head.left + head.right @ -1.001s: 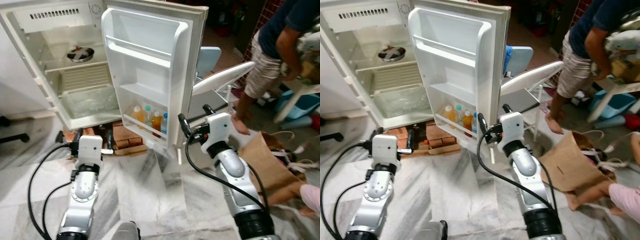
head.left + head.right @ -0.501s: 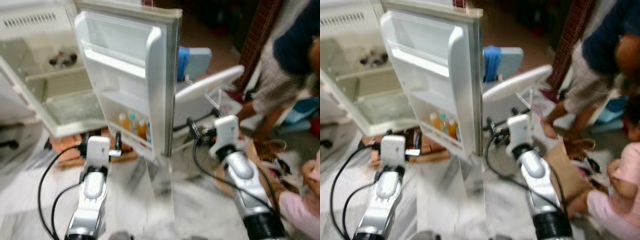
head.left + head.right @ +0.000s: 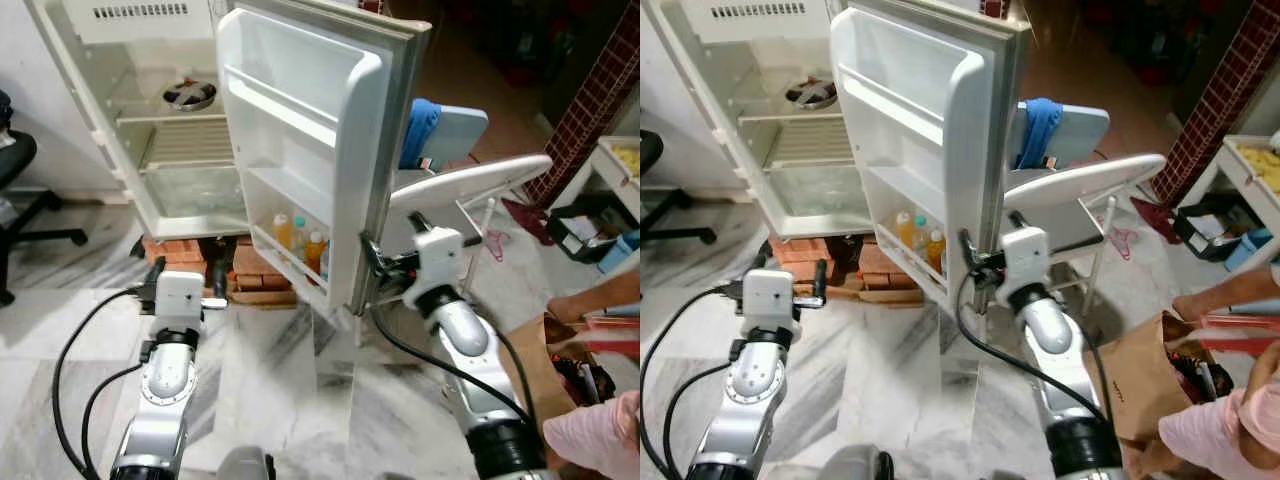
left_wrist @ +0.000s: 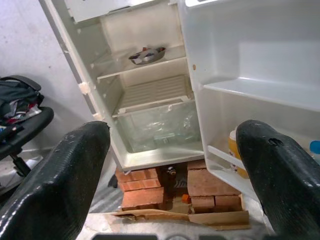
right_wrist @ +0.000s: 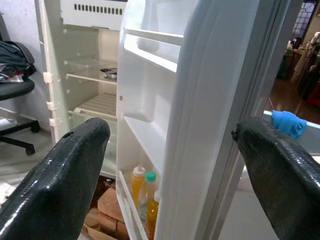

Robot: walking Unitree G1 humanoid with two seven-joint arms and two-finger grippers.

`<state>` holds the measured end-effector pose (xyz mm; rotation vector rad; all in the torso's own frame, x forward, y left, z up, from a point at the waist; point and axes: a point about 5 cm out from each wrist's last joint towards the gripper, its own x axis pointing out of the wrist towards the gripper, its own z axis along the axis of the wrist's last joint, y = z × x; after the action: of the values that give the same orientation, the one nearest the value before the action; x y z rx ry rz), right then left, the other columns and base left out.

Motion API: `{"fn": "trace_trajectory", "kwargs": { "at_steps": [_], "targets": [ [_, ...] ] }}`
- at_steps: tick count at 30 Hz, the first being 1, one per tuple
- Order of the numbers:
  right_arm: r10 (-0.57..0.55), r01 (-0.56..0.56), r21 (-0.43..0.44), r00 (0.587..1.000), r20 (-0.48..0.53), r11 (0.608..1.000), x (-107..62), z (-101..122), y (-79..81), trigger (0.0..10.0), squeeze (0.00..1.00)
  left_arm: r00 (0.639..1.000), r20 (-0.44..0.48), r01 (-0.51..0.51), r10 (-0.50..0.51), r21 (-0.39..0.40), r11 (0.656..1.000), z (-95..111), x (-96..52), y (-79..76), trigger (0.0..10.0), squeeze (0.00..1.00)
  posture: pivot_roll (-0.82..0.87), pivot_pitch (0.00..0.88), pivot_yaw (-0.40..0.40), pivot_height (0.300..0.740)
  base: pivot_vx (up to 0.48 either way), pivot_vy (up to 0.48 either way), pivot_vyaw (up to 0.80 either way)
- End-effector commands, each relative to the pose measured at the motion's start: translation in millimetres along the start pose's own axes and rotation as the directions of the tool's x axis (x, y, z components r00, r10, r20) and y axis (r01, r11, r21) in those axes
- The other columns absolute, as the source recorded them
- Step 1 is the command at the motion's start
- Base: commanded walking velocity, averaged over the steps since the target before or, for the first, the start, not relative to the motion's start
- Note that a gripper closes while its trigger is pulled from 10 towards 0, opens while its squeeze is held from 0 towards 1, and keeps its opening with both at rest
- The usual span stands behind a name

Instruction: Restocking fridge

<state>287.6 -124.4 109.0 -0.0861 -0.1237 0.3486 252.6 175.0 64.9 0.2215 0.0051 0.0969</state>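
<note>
Since a second ago the whole view has swung: the standing person on the right has dropped out of sight, a black office chair (image 3: 22, 190) now shows at 9 o'clock, and both arms hold about the same pose in front of the fridge (image 3: 150, 110).

Fridge cabinet sits open at 11 o'clock, propped on red bricks (image 3: 245, 270), with a small metal bowl (image 3: 190, 95) on the upper shelf and a clear crisper drawer (image 4: 160, 125) below. The fridge door (image 3: 310, 150) swings out toward the robot, its free edge running down at about 12 o'clock. Its bottom rack holds a few bottles (image 3: 300, 240), orange and clear ones with coloured caps; the upper door racks are bare.

Left tool (image 3: 185, 285) hovers low at 8 o'clock with fingers spread wide, nothing between them, looking into the cabinet with open marble floor (image 3: 290, 380) ahead of it. Right tool (image 3: 390, 260) is also wide apart and empty, sitting just beside the door's outer edge, pretty tight there; I can't tell if it touches.

Behind the door at 1 o'clock there's a white chair (image 3: 470, 185) and a pale blue chair with a blue cloth (image 3: 1040, 125) draped on it. At 4 o'clock a brown paper bag (image 3: 1140, 380) stands on the floor, with a person's arm in a pink sleeve (image 3: 600, 440) by it.
</note>
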Motion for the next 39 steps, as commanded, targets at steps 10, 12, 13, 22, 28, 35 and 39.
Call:
{"fn": "trace_trajectory", "kwargs": {
  "at_steps": [10, 12, 13, 22, 28, 35, 39],
  "targets": [
    [-0.006, 0.007, -0.029, 1.000, 0.027, 1.000, -0.8, 4.4, -4.0, 10.0, 0.00, 1.000, 0.006, 0.010, -0.010, 0.010, 1.000, 1.5, 1.1, -0.8, 10.0, 0.00, 0.05, 0.041, 0.013, 0.740, 0.273, 0.000, 0.55],
    [-0.006, 0.007, -0.029, 1.000, 0.025, 1.000, -0.8, 4.0, -4.0, 10.0, 0.00, 1.000, 0.006, 0.010, -0.010, 0.010, 1.000, 1.7, 1.1, -0.9, 10.0, 0.00, 0.05, 0.040, 0.012, 0.740, 0.324, 0.000, 0.67],
    [-0.006, 0.006, -0.026, 1.000, 0.023, 1.000, -0.9, 3.6, -4.1, 10.0, 0.00, 1.000, 0.005, 0.010, -0.010, 0.008, 1.000, 1.8, 1.0, -1.0, 10.0, 0.00, 0.05, 0.042, 0.013, 0.740, 0.326, 0.000, 0.56],
    [-0.010, 0.011, -0.019, 1.000, 0.021, 1.000, -0.7, 2.7, -5.0, 10.0, 0.00, 1.000, -0.005, -0.003, 0.003, -0.012, 1.000, 2.4, 1.2, -0.1, 10.0, 0.00, 0.05, 0.044, 0.010, 0.740, 0.325, 0.000, 0.23],
    [-0.029, 0.029, -0.028, 0.999, 0.024, 0.999, -0.5, 3.3, -7.2, 10.0, 0.00, 1.000, -0.005, 0.000, -0.001, -0.024, 1.000, 2.6, 1.2, -1.2, 10.0, 0.00, 0.05, 0.044, 0.009, 0.740, 0.314, 0.000, 0.00],
    [-0.028, 0.028, -0.030, 0.999, 0.023, 0.999, -1.3, 2.6, -7.8, 10.0, 0.00, 1.000, -0.005, 0.009, -0.009, -0.030, 1.000, 2.6, 0.5, -2.9, 10.0, 0.00, 0.05, 0.047, 0.008, 0.740, 0.041, 0.000, 0.00],
    [0.051, -0.050, 0.023, 0.999, -0.019, 0.998, -5.9, -4.4, -1.1, 10.0, 0.00, 1.000, -0.010, 0.009, -0.009, -0.027, 1.000, 1.7, 0.2, -2.9, 10.0, 0.00, 0.06, 0.046, 0.005, 0.740, 0.000, 0.000, 0.00]
  ]
}}
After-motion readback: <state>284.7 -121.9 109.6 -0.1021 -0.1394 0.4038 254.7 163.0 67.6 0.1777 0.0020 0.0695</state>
